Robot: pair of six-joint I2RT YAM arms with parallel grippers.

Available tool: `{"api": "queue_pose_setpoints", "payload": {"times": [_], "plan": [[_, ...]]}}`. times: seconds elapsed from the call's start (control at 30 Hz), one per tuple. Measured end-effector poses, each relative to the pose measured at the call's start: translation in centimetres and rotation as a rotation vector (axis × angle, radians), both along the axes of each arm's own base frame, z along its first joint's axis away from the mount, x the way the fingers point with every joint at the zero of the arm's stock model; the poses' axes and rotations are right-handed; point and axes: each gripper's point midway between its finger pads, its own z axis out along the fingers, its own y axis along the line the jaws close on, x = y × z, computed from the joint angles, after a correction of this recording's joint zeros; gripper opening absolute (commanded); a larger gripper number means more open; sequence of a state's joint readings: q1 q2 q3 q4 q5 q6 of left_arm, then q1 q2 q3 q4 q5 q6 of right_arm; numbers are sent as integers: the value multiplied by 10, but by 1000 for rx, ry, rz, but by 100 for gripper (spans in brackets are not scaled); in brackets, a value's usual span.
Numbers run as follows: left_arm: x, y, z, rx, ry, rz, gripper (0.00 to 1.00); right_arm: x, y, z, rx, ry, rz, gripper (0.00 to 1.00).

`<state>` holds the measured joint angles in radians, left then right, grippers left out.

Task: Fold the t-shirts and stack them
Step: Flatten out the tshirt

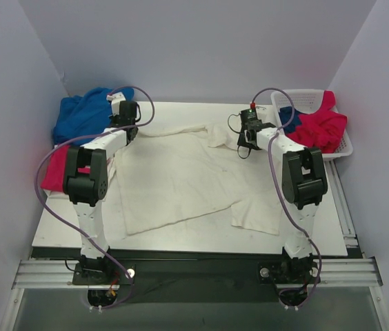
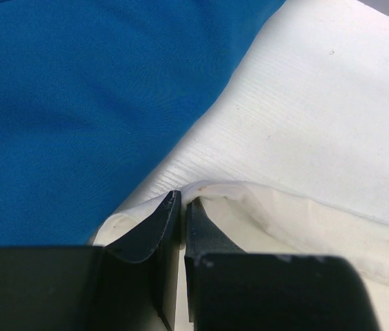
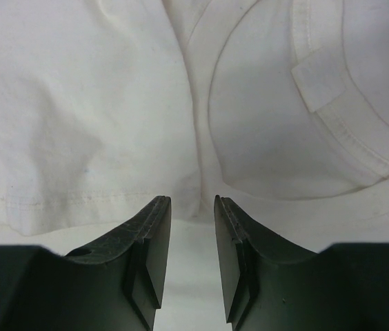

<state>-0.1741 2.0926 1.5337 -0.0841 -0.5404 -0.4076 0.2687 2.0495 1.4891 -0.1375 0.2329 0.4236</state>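
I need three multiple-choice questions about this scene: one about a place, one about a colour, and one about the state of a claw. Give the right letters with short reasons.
1. Where does the white basket stand?
A) at the far right of the table
B) at the near left corner
C) in the centre

2. Which colour has the spread t-shirt in the middle?
A) royal blue
B) cream-white
C) crimson

3. In what state is the left claw?
A) wide open over bare table
B) shut on the edge of the spread t-shirt
C) out of view

Answers:
1 A: the top view shows the white basket at the far right edge.
2 B: the fabric lying across the middle is pale cream.
3 B: the left wrist view shows its fingers pinching a cream fold.
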Motion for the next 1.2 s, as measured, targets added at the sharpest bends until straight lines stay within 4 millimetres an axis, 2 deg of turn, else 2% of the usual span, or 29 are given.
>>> {"api": "queue_pose_setpoints", "payload": {"times": [0.3,0.63,0.87,1.2], "plan": [[-2,7,-2,-3,5,8,0,-1,7,-17,40,36,2,32],[-2,11,1,-17,0,9,0,10,8,-19,69,32,-16,29],[-3,11,0,-19,2,9,0,6,6,-22,71,50,-29,28],[-3,14,-1,-22,2,14,0,3,7,-24,83,61,-44,21]]}}
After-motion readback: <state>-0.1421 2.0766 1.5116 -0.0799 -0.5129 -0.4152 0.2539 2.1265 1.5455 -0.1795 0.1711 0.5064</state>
